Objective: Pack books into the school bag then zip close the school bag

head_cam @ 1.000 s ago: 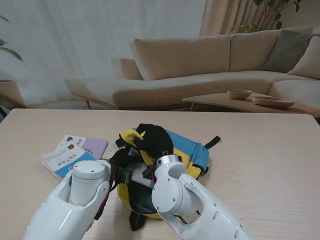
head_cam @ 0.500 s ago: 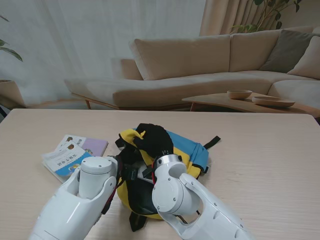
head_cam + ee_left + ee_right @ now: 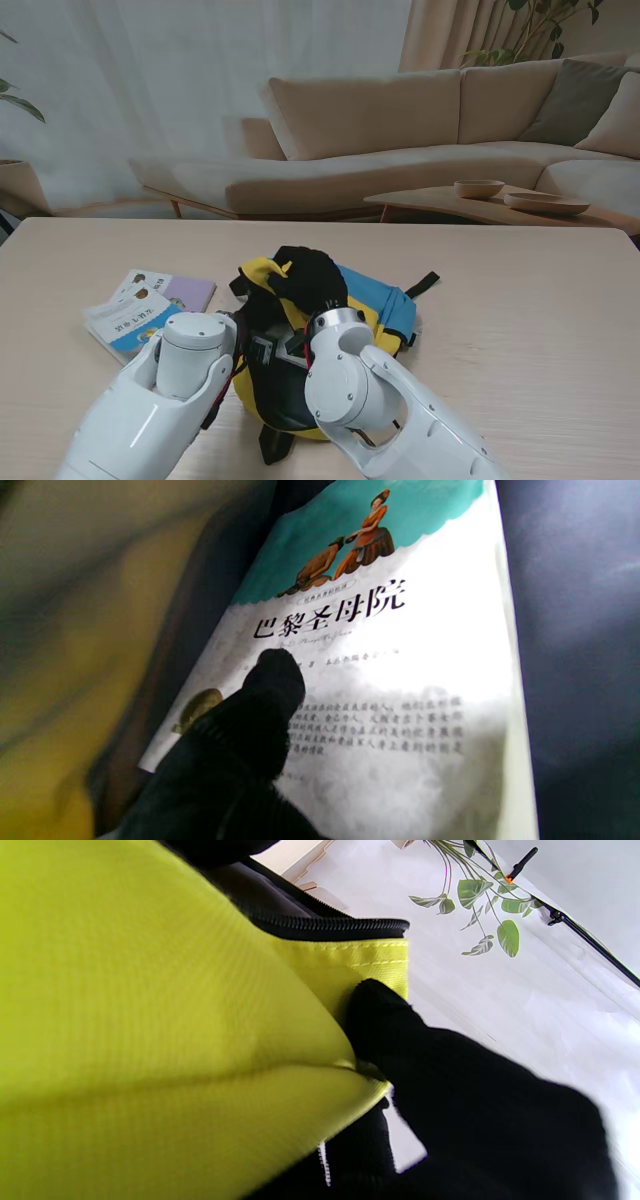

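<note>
The yellow and blue school bag [image 3: 388,306] lies mid-table with its mouth facing me. My right hand [image 3: 308,278], in a black glove, is shut on the bag's yellow upper flap [image 3: 150,990] and holds it raised. Its thumb pinches the fabric just under the black zipper [image 3: 325,927]. My left hand [image 3: 243,342] reaches into the mouth and is mostly hidden behind its forearm. It is opening around a white and teal book [image 3: 400,645], with a black finger [image 3: 265,705] pressed on the cover, inside the dark lining. From the stand only a pale sliver of that book [image 3: 283,350] shows.
Several more books [image 3: 150,308] lie fanned on the table left of the bag, close to my left forearm. A black strap [image 3: 425,284] trails from the bag's right side. A sofa and a low table with bowls stand beyond the table's far edge.
My left arm has pushed a little to the right and deeper into the bag's mouth, and its hand is opening. The right hand still holds the flap up.
</note>
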You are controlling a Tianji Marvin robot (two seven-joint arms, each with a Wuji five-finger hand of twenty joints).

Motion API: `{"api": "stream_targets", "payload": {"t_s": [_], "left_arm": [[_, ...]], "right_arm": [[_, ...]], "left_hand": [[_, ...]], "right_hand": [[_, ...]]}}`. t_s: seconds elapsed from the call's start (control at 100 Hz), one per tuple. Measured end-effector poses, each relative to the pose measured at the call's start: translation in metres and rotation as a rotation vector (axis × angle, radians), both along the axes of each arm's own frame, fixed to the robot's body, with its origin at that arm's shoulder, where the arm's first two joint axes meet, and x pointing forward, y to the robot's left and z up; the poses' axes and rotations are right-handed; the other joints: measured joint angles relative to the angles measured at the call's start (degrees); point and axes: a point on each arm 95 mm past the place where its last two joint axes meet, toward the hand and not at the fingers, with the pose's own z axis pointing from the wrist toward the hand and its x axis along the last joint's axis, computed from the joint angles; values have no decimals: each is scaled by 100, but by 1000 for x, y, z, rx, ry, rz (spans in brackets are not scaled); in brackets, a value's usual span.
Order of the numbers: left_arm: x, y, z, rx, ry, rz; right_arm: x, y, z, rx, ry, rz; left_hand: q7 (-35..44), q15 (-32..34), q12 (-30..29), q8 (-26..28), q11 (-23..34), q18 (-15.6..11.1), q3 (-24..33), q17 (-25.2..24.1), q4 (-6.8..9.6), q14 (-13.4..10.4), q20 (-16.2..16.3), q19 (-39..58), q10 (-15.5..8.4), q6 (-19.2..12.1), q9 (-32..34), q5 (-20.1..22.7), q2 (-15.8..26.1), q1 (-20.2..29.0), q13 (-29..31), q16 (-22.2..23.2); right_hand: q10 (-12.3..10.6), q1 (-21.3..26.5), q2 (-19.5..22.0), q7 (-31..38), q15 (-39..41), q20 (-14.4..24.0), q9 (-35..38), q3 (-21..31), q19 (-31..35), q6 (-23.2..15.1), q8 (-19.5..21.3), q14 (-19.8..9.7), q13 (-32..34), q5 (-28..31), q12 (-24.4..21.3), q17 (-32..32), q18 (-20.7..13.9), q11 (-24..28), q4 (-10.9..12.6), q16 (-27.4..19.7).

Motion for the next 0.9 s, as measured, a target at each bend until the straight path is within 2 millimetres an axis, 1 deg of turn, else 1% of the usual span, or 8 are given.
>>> {"api": "stream_targets", "payload": {"t_s": [0.07,0.12,0.32,0.51,0.6,0.66,0.75,0.9], "left_arm": [[-1,1,2,7,-3,-6],[-2,3,3,11,-4,-5],[-3,7,8,53,5,-9],[-4,11,13,72,-7,-3],[-6,13,17,78,-18,-9],[-8,13,19,94,-30,-30],[-10,15,22,109,-44,-56],[-12,16,26,95,-59,-63]], "right_arm": [[0,0,0,1,0,-1],[0,0,0,1,1,-1],[1,-1,0,5,1,-2],[1,-2,1,9,-2,-3],[2,-2,1,11,-3,-5],[2,-2,1,11,-4,-5],[2,-3,1,13,-4,-6],[3,-3,2,15,-6,-8]], "left_hand": [[-377,-216,-717,-312,199,-78,429,-291,271,-67,-143,-276,14,18,-525,-404,129,-306,-336,-108],[-650,-356,-899,-554,202,-127,585,-424,273,-83,-235,-422,30,119,-714,-589,135,-490,-478,-195],[-2584,-818,-1168,-1940,187,-255,962,-659,275,-122,-636,-925,93,289,-1005,-596,-168,-1191,-758,-470],[-3061,-1032,-1459,-2145,-8,-271,1078,-702,276,-122,-887,-1275,162,363,-1015,-596,-238,-1307,-827,-759],[-3086,-1365,-1770,-2133,-372,-276,1064,-850,276,-123,-1029,-1583,228,420,-1026,-596,-222,-1307,-997,-970],[-3433,-1593,-1970,-2438,-640,-356,1058,-1115,276,-145,-1235,-1926,235,434,-1233,-600,-152,-1308,-1314,-1170],[-4018,-1942,-2323,-2835,-1068,-550,912,-1555,276,-300,-1566,-2422,241,440,-1580,-604,-89,-1301,-1891,-1396],[-4732,-2571,-2754,-3149,-2003,-801,684,-1867,276,-532,-1999,-3249,228,443,-1821,-605,-7,-1413,-2373,-1689]], "right_hand": [[0,0,0,0,0,0,0,0,0,0,0,0,0,0,0,0,0,0,0,0],[0,0,0,0,0,0,0,0,0,0,0,0,0,0,0,0,0,0,0,0],[0,0,0,0,0,0,0,0,0,0,0,0,0,0,-1,0,0,0,0,0],[1,0,0,0,0,0,0,0,0,0,0,0,0,0,-1,0,0,0,0,0],[1,0,0,0,0,0,0,0,0,0,0,0,0,0,-1,0,0,0,0,0],[1,0,0,0,0,0,0,0,0,0,0,0,0,1,-1,0,0,0,0,0],[1,0,0,0,0,0,0,0,0,0,0,0,0,1,-1,0,0,-1,0,0],[1,0,-7,0,0,0,0,0,0,0,0,0,0,2,-1,0,0,0,0,0]]}}
